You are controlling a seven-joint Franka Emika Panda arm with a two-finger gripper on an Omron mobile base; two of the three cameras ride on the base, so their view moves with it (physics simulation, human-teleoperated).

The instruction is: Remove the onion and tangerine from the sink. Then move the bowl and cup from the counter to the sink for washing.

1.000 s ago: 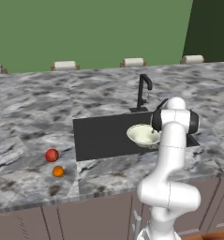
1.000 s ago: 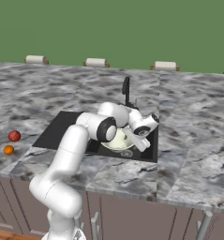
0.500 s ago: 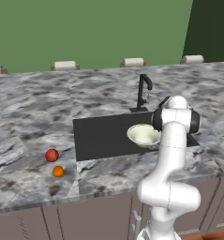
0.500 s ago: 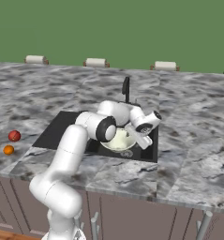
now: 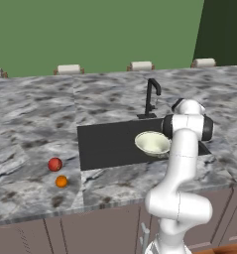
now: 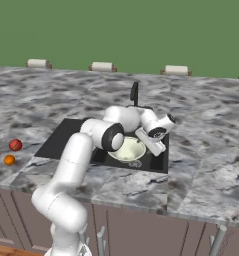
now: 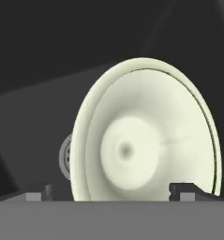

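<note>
Noting the bowl [image 5: 152, 143] sits inside the sink [image 5: 107, 144], beside the drain; gripper [image 7: 111, 193] fingers spread wide, holding nothing. We judge it rigid, light, glazed-slippery: pinch its thin rim.

bowl [image 5: 152, 143] in sink [image 5: 105, 144], onion [image 5: 54, 164] and tangerine [image 5: 61, 181] on counter [image 5: 35, 129] left
</note>
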